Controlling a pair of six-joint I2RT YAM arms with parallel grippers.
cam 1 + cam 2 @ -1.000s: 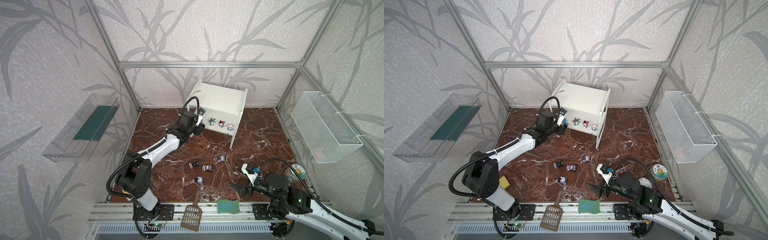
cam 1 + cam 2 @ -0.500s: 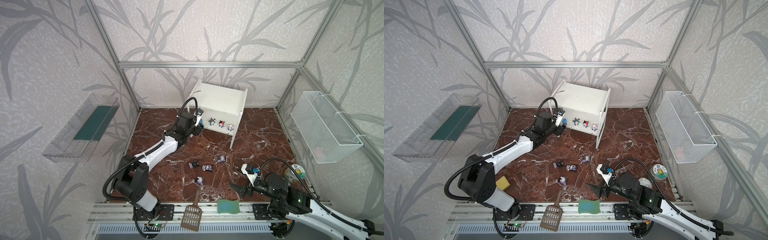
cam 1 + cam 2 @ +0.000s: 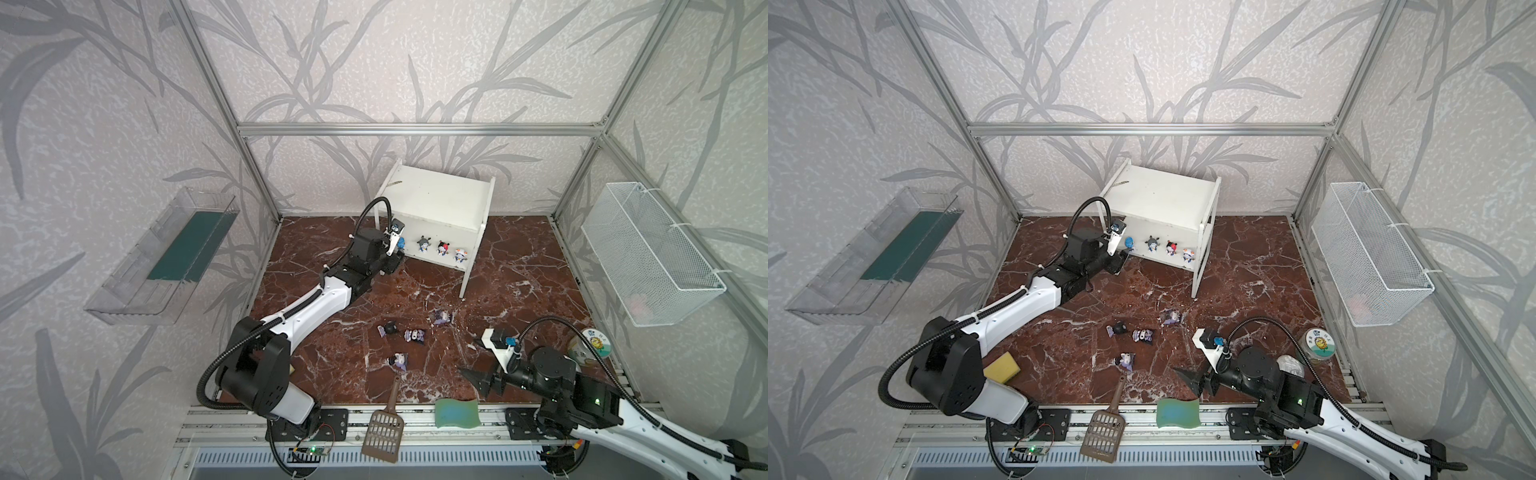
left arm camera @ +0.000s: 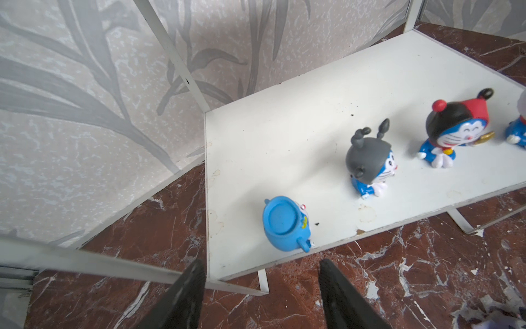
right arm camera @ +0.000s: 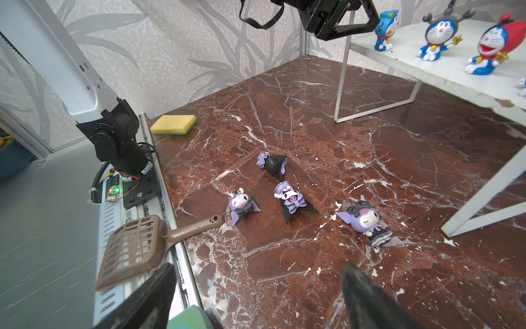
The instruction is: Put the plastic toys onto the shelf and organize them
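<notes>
The white shelf (image 3: 440, 199) stands at the back. On its lower board stand a blue-headed toy (image 4: 286, 223), a grey-headed toy (image 4: 370, 162), a red-black toy (image 4: 455, 128) and a white-headed toy (image 3: 460, 255) in a row. My left gripper (image 4: 260, 273) is open and empty just in front of the board's edge, a short way from the blue-headed toy. Several purple toys (image 5: 364, 219) (image 5: 293, 200) (image 5: 242, 205) (image 5: 271, 163) lie on the marble floor. My right gripper (image 5: 256, 279) hangs open and empty over the floor in front of them.
A brown slotted scoop (image 3: 384, 428) and a green wavy sponge (image 3: 456, 413) lie on the front rail. A yellow sponge (image 3: 1002, 368) sits by the left arm's base. A wire basket (image 3: 648, 257) hangs on the right wall, a clear tray (image 3: 166, 257) on the left. A round lidded tub (image 3: 592, 349) sits at the right.
My left gripper has drawn back a little from the shelf's lower board, leaving the blue-headed toy standing free. The right arm has not moved.
</notes>
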